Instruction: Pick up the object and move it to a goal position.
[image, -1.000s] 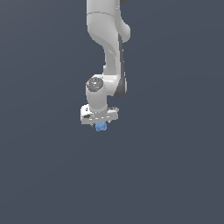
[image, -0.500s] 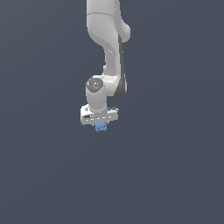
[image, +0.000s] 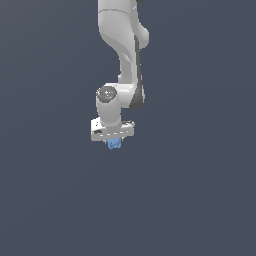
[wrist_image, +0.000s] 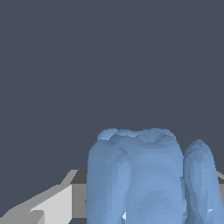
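So we're looking at the white arm (image: 122, 55) reaching down from the top of the exterior view, with the end effector (image: 114, 141) pointing straight down against a plain dark grey-blue background. The object (image: 114, 144), a small lumpy light-blue blob, pokes out right below the end effector's wide white body and is narrower than it. We can't really make out the fingers in that view. In the wrist view the object (wrist_image: 148, 175) fills the near field, knobbly and rounded, with a grey finger (wrist_image: 48, 205) right beside it, so we read it as closed on the blob.
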